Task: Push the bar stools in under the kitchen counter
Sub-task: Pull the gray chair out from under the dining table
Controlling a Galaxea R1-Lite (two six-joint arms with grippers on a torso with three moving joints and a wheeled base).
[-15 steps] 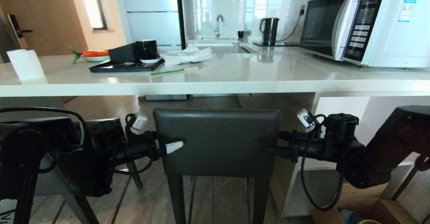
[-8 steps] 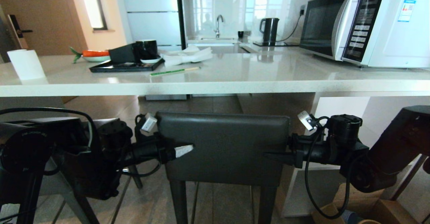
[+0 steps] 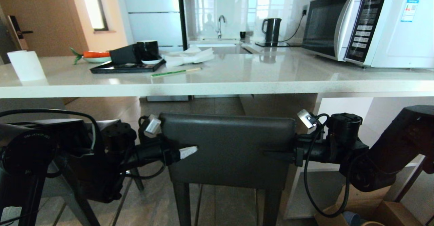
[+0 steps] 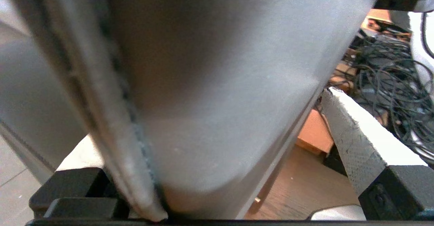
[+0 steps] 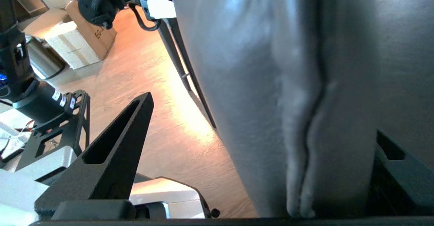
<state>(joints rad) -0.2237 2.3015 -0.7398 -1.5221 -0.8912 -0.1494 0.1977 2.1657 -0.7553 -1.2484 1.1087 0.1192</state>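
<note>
One bar stool stands before me, its dark grey backrest (image 3: 230, 148) just below the edge of the white kitchen counter (image 3: 217, 85); its slim legs (image 3: 181, 202) reach down to the wood floor. My left gripper (image 3: 183, 150) straddles the backrest's left edge. It is open, and its white-padded finger (image 4: 352, 134) stands clear of the leather (image 4: 220, 83). At the right edge my right gripper (image 3: 276, 155) straddles the backrest too, also open. Its black finger (image 5: 115, 148) is apart from the backrest (image 5: 254, 66). The far finger of each gripper is behind the backrest.
The counter carries a microwave (image 3: 366, 22), a black tray with a cup (image 3: 125, 66), a paper roll (image 3: 25, 65) and a green stick (image 3: 176, 72). A white side panel (image 3: 339, 110) stands close to the stool's right. Cardboard boxes (image 3: 390, 212) lie at the lower right.
The backrest has shifted to the right and sits slightly lower in view. The left gripper moved right with it. The counter has not shifted.
</note>
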